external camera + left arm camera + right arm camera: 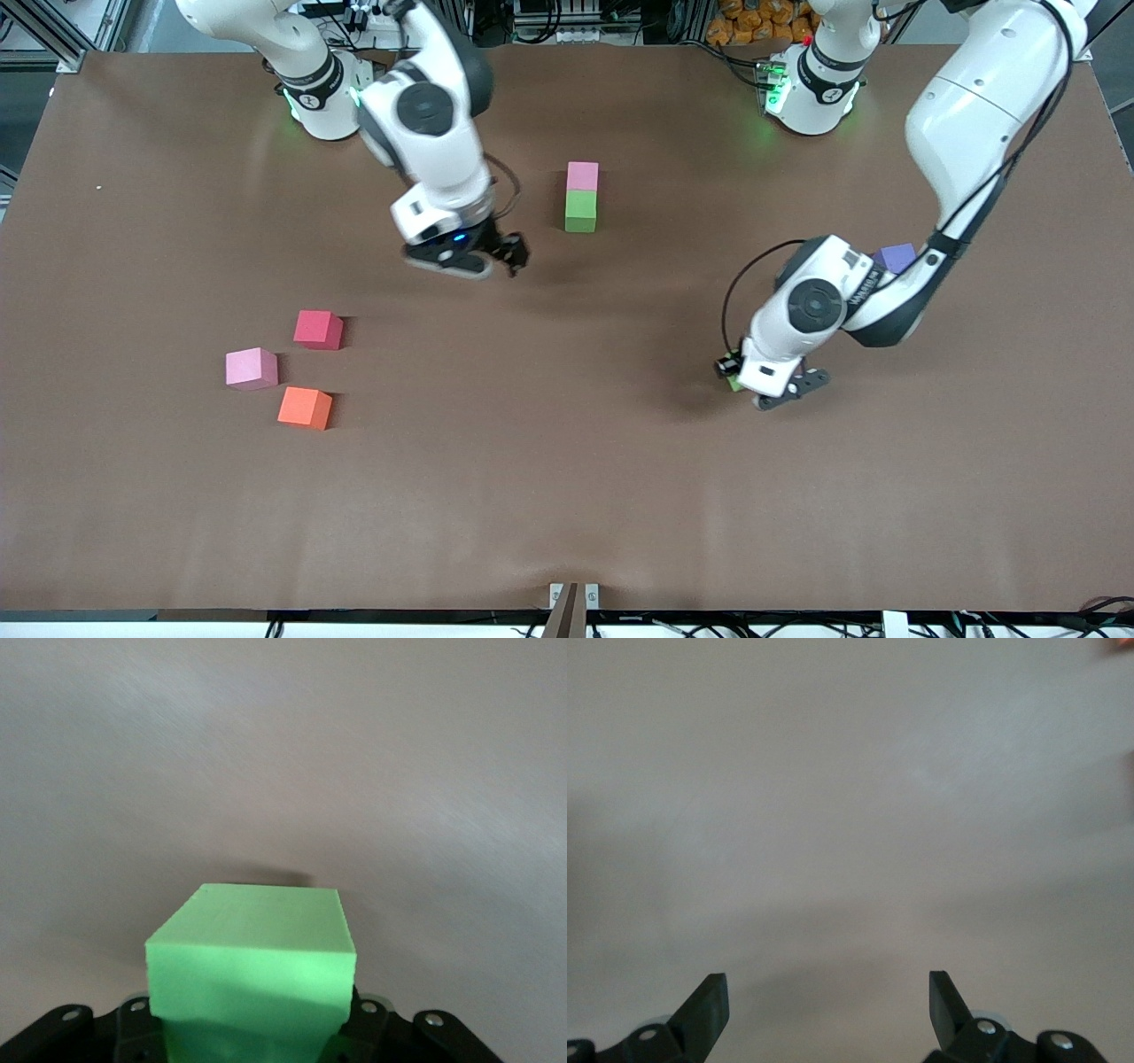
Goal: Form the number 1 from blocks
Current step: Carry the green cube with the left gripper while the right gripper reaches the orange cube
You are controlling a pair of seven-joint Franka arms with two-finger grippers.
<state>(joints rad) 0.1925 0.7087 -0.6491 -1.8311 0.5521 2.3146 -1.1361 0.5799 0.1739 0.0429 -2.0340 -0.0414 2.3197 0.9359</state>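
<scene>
In the left wrist view a green block fills the space between the jaws, and my left gripper is shut on it. From the front, only a sliver of that green block shows under the left gripper, low over the table toward the left arm's end. A pink block and a second green block touch in a short column mid-table. My right gripper hangs open and empty beside that column. No light blue block is in view.
A red block, another pink block and an orange block lie loose toward the right arm's end. A purple block is partly hidden by the left arm. The brown table is bare toward the front camera.
</scene>
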